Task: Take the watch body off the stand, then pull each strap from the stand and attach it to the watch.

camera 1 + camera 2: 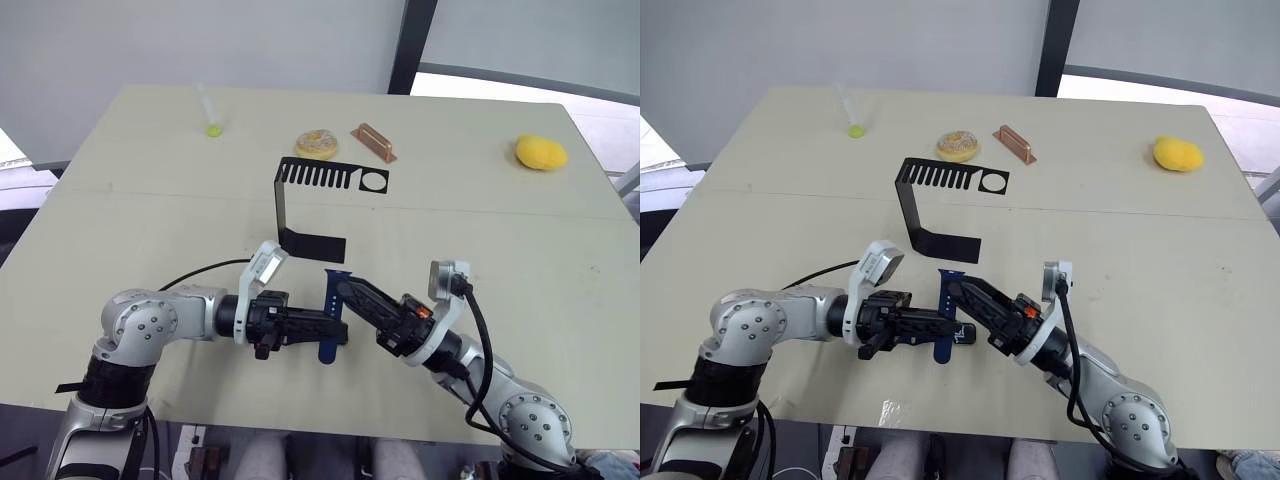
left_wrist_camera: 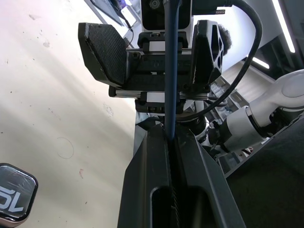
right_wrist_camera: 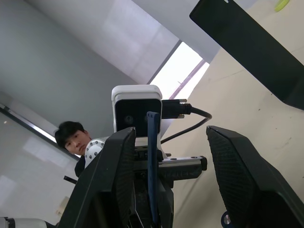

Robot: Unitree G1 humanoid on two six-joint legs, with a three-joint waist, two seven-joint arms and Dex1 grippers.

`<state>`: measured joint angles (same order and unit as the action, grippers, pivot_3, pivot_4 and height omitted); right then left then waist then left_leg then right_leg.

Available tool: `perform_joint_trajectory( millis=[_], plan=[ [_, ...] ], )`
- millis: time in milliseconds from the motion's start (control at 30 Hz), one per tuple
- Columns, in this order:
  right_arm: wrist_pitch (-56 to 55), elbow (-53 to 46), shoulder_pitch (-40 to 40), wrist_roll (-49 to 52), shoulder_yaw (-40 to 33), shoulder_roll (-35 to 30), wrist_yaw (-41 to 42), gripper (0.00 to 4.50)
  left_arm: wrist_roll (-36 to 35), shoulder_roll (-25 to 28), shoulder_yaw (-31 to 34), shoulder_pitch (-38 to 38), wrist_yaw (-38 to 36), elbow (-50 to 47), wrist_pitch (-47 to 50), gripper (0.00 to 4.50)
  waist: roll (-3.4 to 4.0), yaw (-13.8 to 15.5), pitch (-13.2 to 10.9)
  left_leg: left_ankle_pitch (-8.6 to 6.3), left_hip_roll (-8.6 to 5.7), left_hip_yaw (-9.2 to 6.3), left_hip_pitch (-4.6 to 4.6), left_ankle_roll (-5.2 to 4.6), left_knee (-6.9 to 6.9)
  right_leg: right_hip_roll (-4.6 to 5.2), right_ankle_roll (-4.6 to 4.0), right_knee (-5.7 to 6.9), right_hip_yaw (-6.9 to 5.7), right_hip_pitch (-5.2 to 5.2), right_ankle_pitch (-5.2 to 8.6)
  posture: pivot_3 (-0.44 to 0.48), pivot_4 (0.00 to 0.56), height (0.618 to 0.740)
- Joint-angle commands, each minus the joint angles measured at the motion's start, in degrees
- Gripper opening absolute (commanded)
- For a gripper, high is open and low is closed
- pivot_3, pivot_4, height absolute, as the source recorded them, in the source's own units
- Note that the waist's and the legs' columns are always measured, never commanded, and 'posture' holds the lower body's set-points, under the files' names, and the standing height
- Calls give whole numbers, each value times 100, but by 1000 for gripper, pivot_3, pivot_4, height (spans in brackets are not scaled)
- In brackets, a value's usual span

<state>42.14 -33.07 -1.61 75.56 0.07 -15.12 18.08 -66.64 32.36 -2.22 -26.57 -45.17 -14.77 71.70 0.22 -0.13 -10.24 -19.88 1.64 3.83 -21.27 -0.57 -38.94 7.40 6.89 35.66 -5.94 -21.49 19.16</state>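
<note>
A pale counter (image 1: 520, 260) carries the black stand (image 1: 300, 195), which sits just beyond both end effectors with its slotted top plate stretching toward the robot's right and its foot flat below. The left end effector (image 1: 335, 328) has its fingers pressed together on a dark blue strap (image 1: 331, 315), whose long axis runs away from the robot across the fingertips. The right end effector (image 1: 345, 292) meets it tip to tip, its fingers (image 3: 237, 175) spread wide on either side of the strap without touching it. The watch body (image 2: 14, 198) lies screen-up on the counter just beside the left end effector. Far beyond the stand rest a doughnut (image 1: 317, 144), a copper block (image 1: 373, 142) and a yellow lemon (image 1: 541, 152).
</note>
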Motion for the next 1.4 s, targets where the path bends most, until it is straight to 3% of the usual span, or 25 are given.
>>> perform_joint_trajectory(
  millis=[33,600,700,800,833,1400],
  plan=[
    [-48,-69,-14,30,57,-9,138,2528,-3,-46,59,-39,-20,-91,-53,0,0,0,0,0,0,0,0,0,0,0,0,0,0,0,0,0,150,740],
    [-160,28,-81,-92,64,12,205,2528,45,-56,104,12,6,-126,-65,0,0,0,0,0,0,0,0,0,0,1,0,0,0,0,0,0,150,740],
    [-173,34,-77,-64,49,25,214,1676,57,-69,107,16,15,-127,-83,0,0,0,0,0,0,0,0,0,0,1,0,0,0,0,0,0,150,740],
    [-163,15,-60,-16,49,20,251,170,62,-77,102,19,14,-130,-94,0,0,0,0,0,0,0,0,0,0,1,0,0,0,0,0,0,150,740],
    [-146,5,-53,30,50,13,266,72,64,-80,100,22,13,-134,-97,0,0,0,0,0,0,0,0,0,0,1,0,0,0,0,0,0,150,740],
    [-83,1,-75,430,54,-202,309,72,285,-114,6,77,-84,-221,-253,0,0,1,0,0,0,0,0,0,0,1,0,0,0,0,0,0,150,740]
  ],
)
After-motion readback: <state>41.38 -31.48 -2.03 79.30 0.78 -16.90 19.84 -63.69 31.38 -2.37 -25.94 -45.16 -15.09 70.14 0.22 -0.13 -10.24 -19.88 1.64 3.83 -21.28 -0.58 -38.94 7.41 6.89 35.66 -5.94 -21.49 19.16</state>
